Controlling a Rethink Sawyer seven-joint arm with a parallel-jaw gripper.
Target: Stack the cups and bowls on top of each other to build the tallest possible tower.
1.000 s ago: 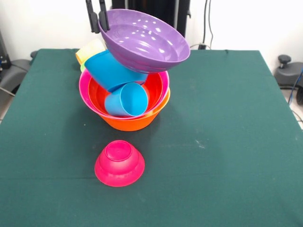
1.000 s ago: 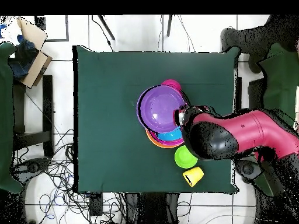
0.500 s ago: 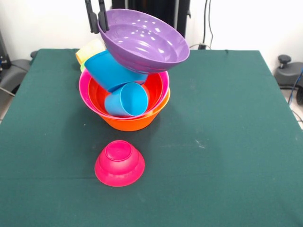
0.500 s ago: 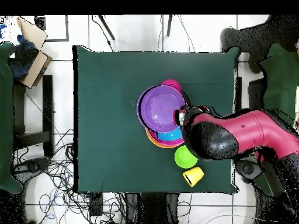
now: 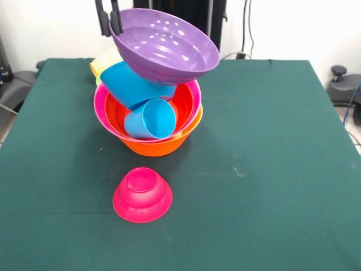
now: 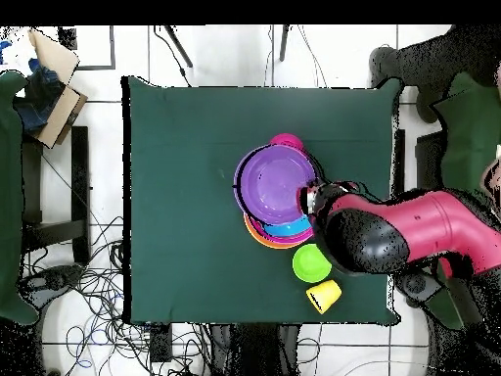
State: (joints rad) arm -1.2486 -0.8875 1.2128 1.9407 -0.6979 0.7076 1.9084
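Tower (image 5: 148, 116): the purple bowl (image 5: 163, 45) has lifted a touch and slid sideways since a second ago, gripper (image 5: 108, 25) pinching its rim. It's tilted over the blue bowl (image 5: 132, 84), not seated. Magenta bowl (image 5: 142, 195) sits apart in front.

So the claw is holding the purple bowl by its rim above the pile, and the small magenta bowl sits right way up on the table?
Not quite. The front view shows the magenta bowl upside down, base upward. The gripper does hold the purple bowl by its rim above the pile.
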